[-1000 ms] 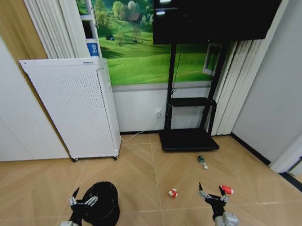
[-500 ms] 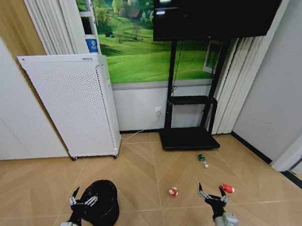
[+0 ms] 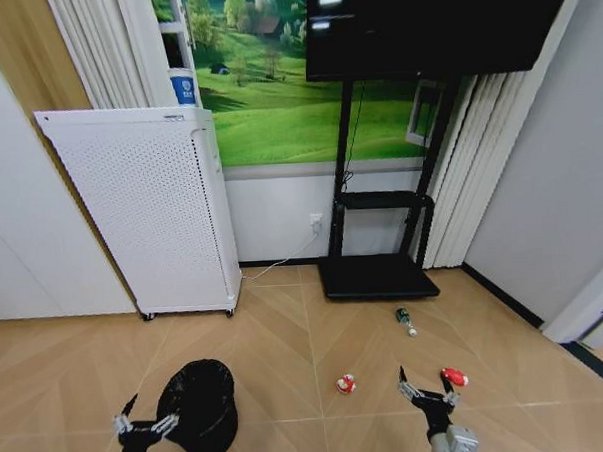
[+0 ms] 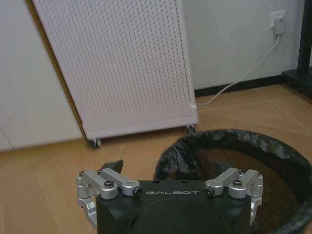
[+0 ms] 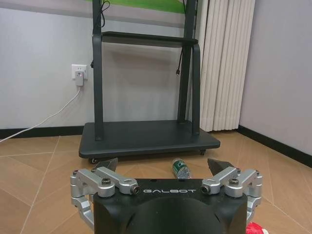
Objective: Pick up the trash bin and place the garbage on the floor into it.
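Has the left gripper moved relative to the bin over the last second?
Yes. The left gripper has pulled back toward the robot and slightly to its left: it was over the trash bin's near rim, and now sits off that rim, open, beside the bin.

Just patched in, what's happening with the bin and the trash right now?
Nothing is picked up yet. The left claw hangs open beside the trash bin, not gripping it; the bin stands on the wood floor in front of the white cabinet. The right claw is open and empty, low over the floor. All three pieces of garbage lie loose: a red wad, another red wad by the right claw, and the green bottle near the TV stand.
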`<state>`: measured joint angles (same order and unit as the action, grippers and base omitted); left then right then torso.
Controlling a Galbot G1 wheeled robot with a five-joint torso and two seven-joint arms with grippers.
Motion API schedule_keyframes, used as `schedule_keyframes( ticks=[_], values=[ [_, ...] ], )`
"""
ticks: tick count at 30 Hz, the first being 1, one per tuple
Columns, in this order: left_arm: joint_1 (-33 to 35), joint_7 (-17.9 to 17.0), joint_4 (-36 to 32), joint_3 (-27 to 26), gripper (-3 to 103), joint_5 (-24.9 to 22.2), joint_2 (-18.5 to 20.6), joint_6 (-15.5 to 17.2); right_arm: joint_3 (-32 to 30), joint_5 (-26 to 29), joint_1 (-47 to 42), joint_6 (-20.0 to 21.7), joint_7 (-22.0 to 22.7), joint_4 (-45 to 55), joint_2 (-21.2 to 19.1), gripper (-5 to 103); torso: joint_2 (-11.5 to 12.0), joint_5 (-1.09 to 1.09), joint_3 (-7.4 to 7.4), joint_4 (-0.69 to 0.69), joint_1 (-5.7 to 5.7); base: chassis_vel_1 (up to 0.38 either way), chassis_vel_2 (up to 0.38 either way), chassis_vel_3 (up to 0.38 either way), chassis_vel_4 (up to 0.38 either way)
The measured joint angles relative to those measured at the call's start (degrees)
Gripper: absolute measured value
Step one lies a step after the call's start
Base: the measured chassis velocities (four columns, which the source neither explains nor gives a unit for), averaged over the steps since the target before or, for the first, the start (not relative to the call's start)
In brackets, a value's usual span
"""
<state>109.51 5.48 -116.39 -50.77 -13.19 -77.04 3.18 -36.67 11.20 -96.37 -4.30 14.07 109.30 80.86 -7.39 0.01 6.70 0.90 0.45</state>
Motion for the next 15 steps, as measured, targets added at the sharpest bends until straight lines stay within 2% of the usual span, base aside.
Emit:
schedule_keyframes(
  ticks=[2,4,12,15],
  values=[
    [0.89,0.27,-0.54,-0.32,95,-4.95,0.05,2.03,0.28,-0.04,0.1,-0.2,-0.15,-0.45,0.08,100,-0.05,0.01,0.04,0.01,0.01,0.0,0.0,0.0,0.0],
    [0.67,0.26,-0.42,-0.59,97,-5.96,-0.2,2.26,0.47,-0.05,0.19,-0.23,-0.2,-0.58,0.11,100,-0.08,-0.02,0.06,0.02,0.02,0.0,0.0,0.0,0.0],
    [0.45,0.38,-0.44,-1.24,100,-6.15,-0.34,2.6,0.62,0.0,0.42,-0.23,-0.22,-0.6,0.07,100,-0.11,-0.01,0.09,0.01,0.04,0.0,0.0,0.0,0.0],
    [0.29,1.95,-0.43,-2.53,97,-6.11,0.22,3.03,0.57,0.47,0.69,-0.23,-0.23,-0.65,-0.26,100,-0.16,-0.01,0.12,0.01,0.05,0.0,0.0,0.0,0.0]
  ],
)
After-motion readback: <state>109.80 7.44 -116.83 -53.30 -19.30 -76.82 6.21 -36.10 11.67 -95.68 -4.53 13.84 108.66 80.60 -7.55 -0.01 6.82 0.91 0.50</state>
